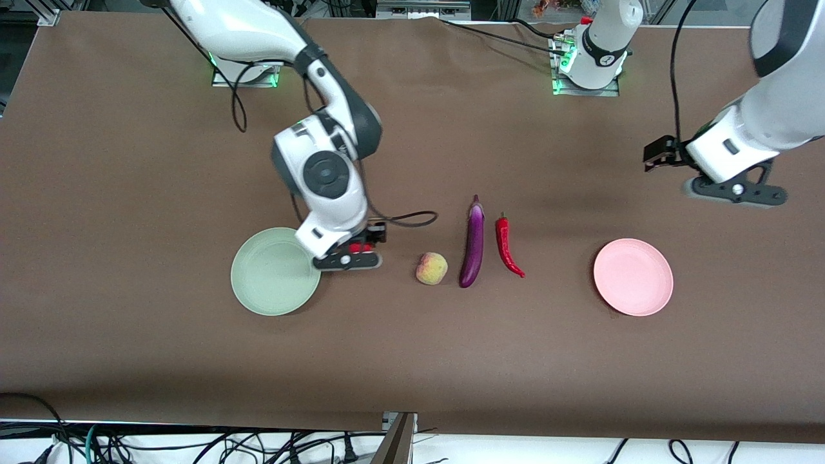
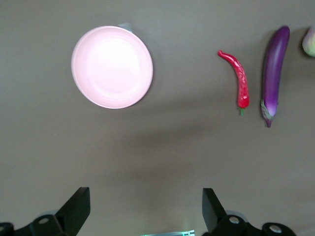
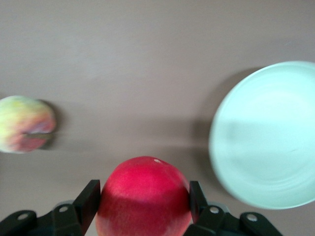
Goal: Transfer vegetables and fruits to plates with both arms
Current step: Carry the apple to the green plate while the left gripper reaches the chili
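My right gripper point(image 3: 144, 192) is shut on the round red fruit point(image 3: 143, 177), one finger on each side of it. In the front view this gripper point(image 1: 348, 260) is over the table right beside the rim of the pale green plate point(image 1: 271, 277) point(image 3: 268, 137), between the plate and the yellow-pink peach point(image 1: 431, 268) point(image 3: 25, 124). The purple eggplant point(image 1: 474, 243) point(image 2: 274, 69) and the red chili point(image 1: 508, 247) point(image 2: 238, 78) lie side by side at mid-table. The pink plate point(image 1: 633, 277) point(image 2: 112, 67) holds nothing. My left gripper point(image 1: 735, 191) point(image 2: 146, 206) hangs open over bare table at the left arm's end.
A brown cover point(image 1: 412, 361) spreads over the whole table. A black cable point(image 1: 412, 219) loops from the right wrist toward the eggplant. The two arm bases point(image 1: 586, 64) stand along the edge farthest from the front camera. Loose cables point(image 1: 129, 444) hang below the nearest edge.
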